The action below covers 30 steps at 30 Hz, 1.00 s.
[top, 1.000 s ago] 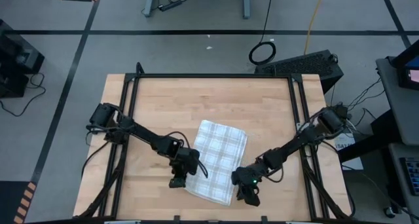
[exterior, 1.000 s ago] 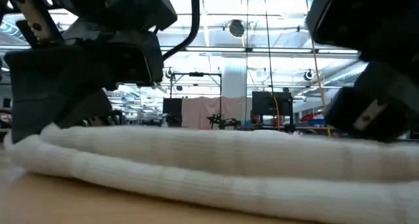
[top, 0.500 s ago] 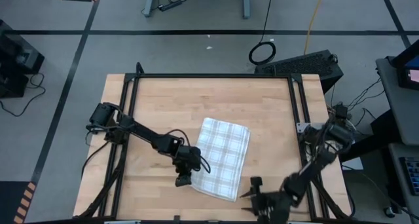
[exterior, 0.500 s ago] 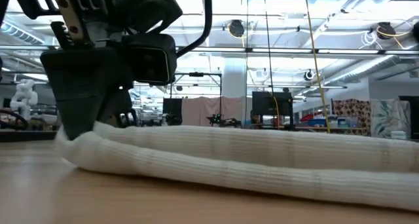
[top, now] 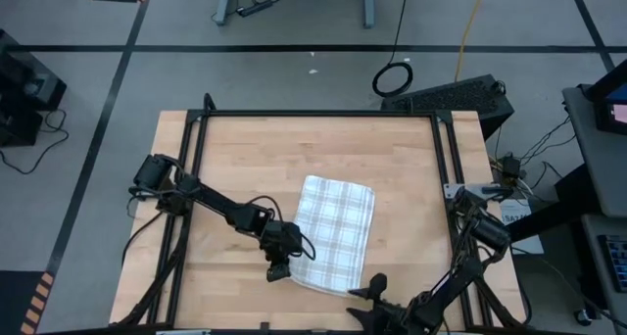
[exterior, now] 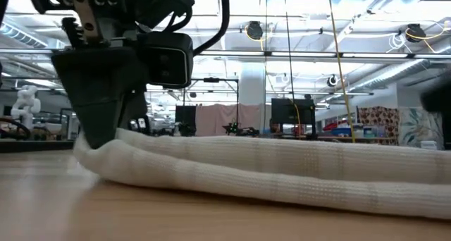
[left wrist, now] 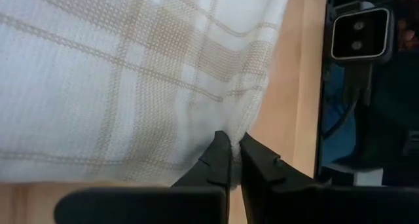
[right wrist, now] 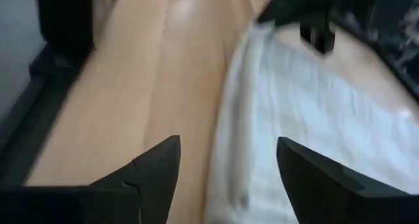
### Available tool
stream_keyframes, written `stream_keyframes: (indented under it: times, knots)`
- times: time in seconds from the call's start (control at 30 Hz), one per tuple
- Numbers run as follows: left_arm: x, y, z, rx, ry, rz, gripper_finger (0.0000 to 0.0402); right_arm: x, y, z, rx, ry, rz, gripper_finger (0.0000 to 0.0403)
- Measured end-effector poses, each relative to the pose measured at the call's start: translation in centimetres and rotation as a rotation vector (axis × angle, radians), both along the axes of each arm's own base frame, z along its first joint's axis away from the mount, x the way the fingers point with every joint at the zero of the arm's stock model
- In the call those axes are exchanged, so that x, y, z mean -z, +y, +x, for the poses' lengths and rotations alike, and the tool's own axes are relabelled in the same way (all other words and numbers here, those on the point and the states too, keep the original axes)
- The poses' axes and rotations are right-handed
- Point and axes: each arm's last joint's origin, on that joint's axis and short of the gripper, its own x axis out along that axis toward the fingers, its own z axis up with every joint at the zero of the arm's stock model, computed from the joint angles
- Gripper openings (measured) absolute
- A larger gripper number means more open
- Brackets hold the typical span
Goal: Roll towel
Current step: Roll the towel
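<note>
The white plaid towel [top: 335, 229] lies on the wooden table [top: 245, 159], its near edge a thick folded-over band [exterior: 282, 174]. My left gripper [top: 279, 272] is shut on the towel's near left corner. My right gripper [top: 364, 301] stands open just off the towel's near right corner, close to the table's near edge, pointing left along it. In its wrist view the open fingers [right wrist: 154, 168] frame the towel's edge [right wrist: 288, 119] without touching it. My left gripper pinches the towel's near left corner [left wrist: 229, 122] between its two fingertips, coming slanting down from the table's left. In the low view the fingers [exterior: 106, 121] sit on the left end of the thick band. The towel rests on the table, slack.
A black metal frame [top: 323, 114] runs along the table's edges. Bare wood lies left of, right of and beyond the towel. Past the table are floor cables [top: 392, 78] and equipment [top: 460, 95].
My right gripper has opened, let go of the towel's near right corner and drawn back toward the table's near edge, turning to point left. The freed corner has dropped flat. My left gripper has stayed on its corner and turned slightly.
</note>
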Motion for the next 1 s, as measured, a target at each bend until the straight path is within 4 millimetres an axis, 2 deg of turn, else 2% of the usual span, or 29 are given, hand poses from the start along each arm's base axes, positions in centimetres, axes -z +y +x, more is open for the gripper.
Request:
stream_keyframes:
  times: [0.1,0.27,0.47,0.8,1.0]
  knots:
    - [0.0,-0.1,-0.1,-0.016,0.011,0.008,0.0017,0.6,-0.5,-0.4,0.032,0.043,0.032,0.0236]
    - [0.1,-0.1,-0.1,-0.032,0.007,0.028,0.0017,0.7,-0.5,-0.4,0.035,0.048,0.045,0.0201]
    - [0.1,-0.2,-0.1,-0.032,0.006,0.032,0.0017,1.0,-1.4,0.3,0.069,0.102,0.095,0.0153]
    - [0.1,-0.6,-0.3,0.005,-0.015,0.045,0.0017,1.1,-2.3,1.2,0.141,0.129,0.186,0.0012]
    - [0.0,-0.6,-0.3,-0.003,-0.037,0.081,0.0026,0.2,-2.7,1.0,0.219,0.117,0.289,0.0007]
